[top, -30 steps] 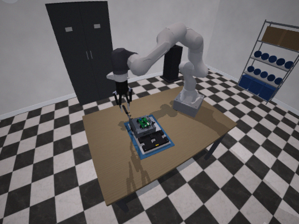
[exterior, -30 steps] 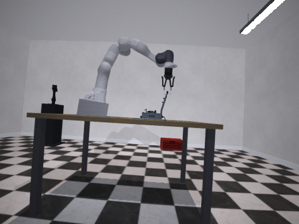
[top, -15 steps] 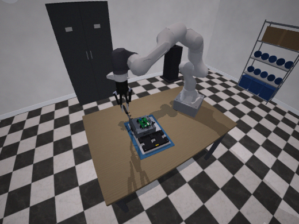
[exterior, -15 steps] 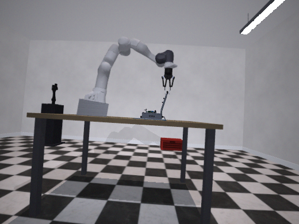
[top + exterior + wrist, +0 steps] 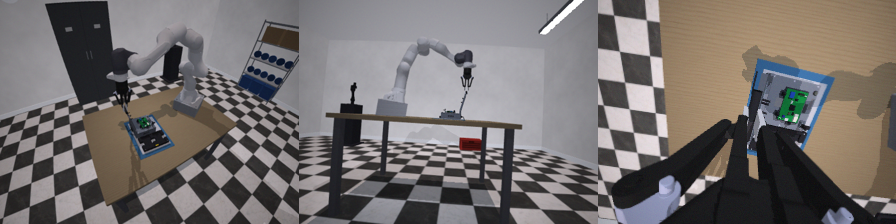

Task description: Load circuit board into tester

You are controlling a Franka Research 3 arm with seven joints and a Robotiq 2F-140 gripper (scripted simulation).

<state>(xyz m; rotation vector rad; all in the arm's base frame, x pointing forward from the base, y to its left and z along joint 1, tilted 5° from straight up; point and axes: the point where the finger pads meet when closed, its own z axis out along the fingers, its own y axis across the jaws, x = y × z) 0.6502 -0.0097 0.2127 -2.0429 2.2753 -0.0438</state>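
Note:
The green circuit board [image 5: 143,122] [image 5: 450,111] [image 5: 793,105] lies on the grey tester [image 5: 139,131] [image 5: 445,116], component side up. Its white connector [image 5: 796,119] is at the board's lower end in the wrist view. Whether the pins are through its holes, and which post stands alone, is too small to tell. The tester's lid [image 5: 463,103] [image 5: 754,107] stands open, steeply upright and leaning slightly outward. My gripper [image 5: 125,108] [image 5: 466,89] [image 5: 751,114] is nearly closed and empty, pointing down with its fingertips just above the lid's top edge. The black tray [image 5: 148,142] beside the tester holds no board.
Tester and tray stand on a light base plate over a blue mat [image 5: 141,156] [image 5: 823,82] on the wooden table [image 5: 109,161]. The robot's grey base block [image 5: 187,105] [image 5: 391,107] is on the table beyond the tester's board side, away from the lid.

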